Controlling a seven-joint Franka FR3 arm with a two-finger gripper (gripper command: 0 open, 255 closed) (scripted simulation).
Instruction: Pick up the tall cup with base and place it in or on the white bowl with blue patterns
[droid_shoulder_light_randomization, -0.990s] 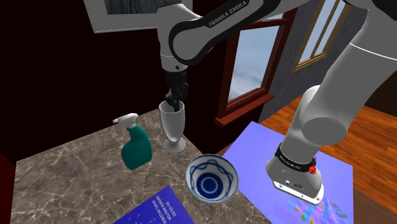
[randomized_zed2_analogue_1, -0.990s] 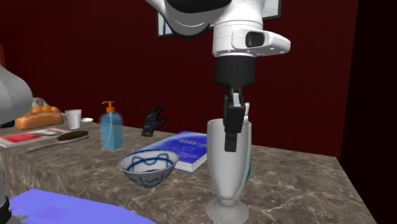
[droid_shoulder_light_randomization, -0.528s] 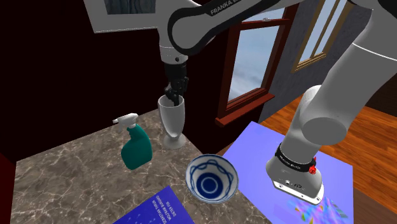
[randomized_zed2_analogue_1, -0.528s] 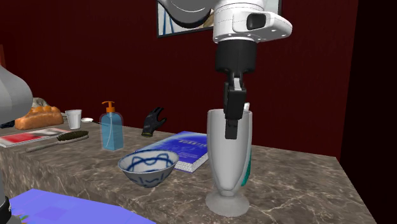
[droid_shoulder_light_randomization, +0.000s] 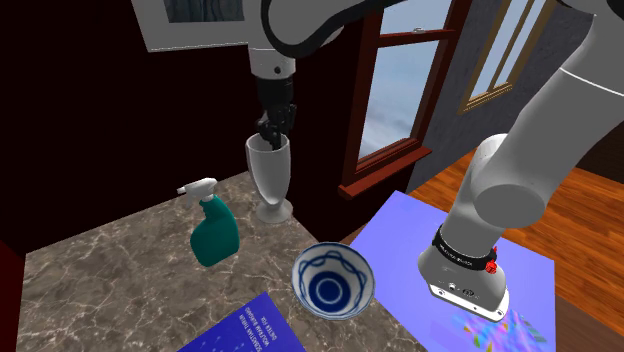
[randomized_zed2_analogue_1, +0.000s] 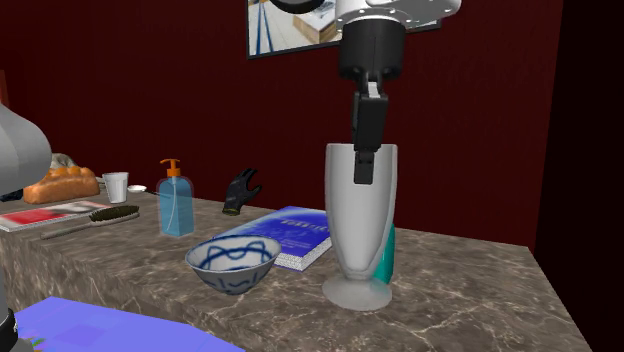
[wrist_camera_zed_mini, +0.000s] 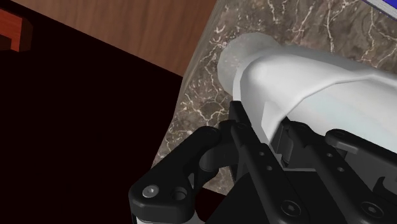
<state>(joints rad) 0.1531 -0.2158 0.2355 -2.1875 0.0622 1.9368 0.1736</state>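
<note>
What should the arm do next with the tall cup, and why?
Probably lift straight up. The gripper clasps the tall cup at its rim, one finger inside, and the cup's foot is low, near the marble counter. More height looks needed so the foot clears the rim of the bowl before carrying it across.

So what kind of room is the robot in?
Probably a kitchen in a house, though I can't be sure. There is a marbled stone counter with a patterned bowl, a soap pump bottle and what looks like bread on it, and a wood-framed window nearby.
</note>
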